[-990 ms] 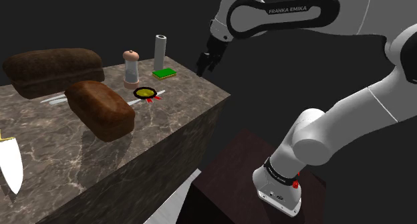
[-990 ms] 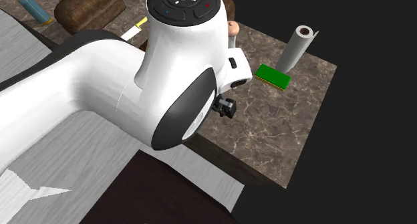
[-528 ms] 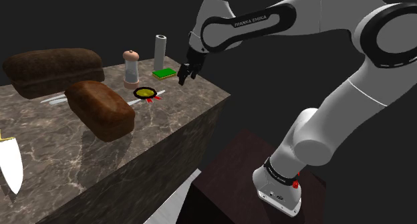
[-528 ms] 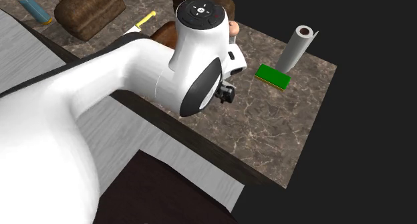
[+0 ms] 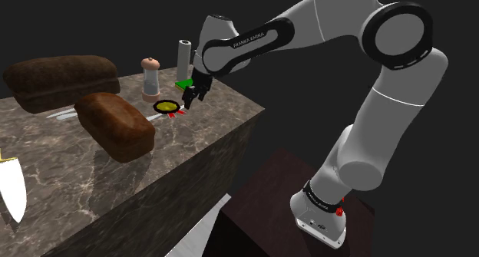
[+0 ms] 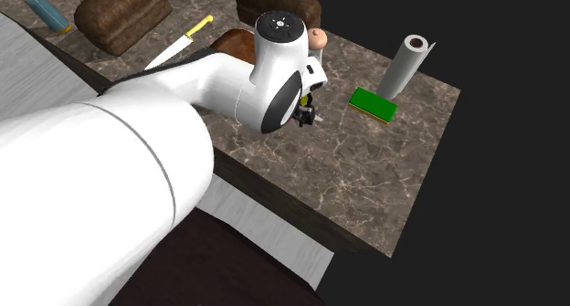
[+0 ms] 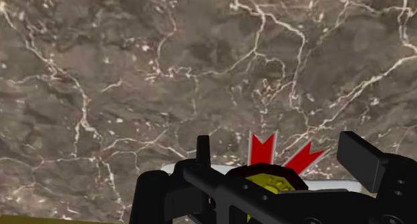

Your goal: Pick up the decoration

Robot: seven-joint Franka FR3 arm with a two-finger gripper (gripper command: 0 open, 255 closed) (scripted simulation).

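Gripper hangs over the marble counter, its fingers apart and empty. The decoration, a yellow disc with a black rim and red ribbons, lies flat on the counter between a brown loaf and a green pad. In the wrist view it sits below the fingers, seemingly untouched.

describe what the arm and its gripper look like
The arm is made of rounded white segments with dark joint rings. A black band on the forearm carries white FRANKA EMIKA lettering. The gripper is all black, with two blocky fingers. A black collar with a small red mark rings the base.
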